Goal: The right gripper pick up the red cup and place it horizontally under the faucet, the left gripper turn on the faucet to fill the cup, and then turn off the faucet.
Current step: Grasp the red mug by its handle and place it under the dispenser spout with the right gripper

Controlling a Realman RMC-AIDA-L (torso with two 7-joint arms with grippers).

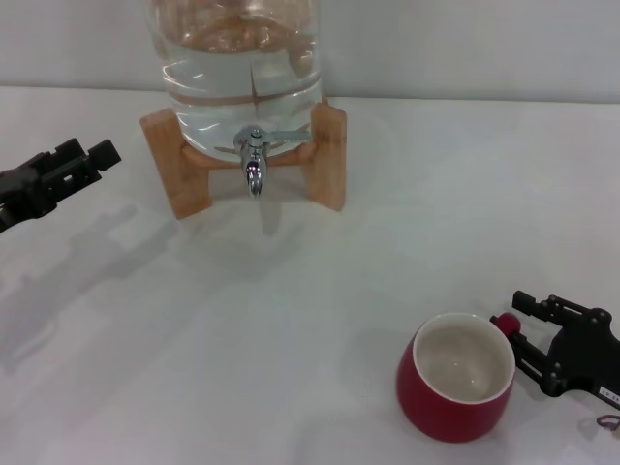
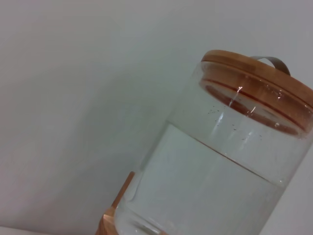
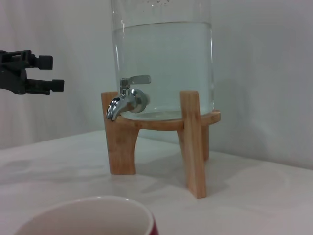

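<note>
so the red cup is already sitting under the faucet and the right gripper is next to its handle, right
Not quite. The head view shows the red cup standing upright on the table well away from the faucet, toward the robot's right, with nothing under the spout. The right gripper is indeed at its handle.

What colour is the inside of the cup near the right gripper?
White inside the red cup, clearest in the head view.
</note>
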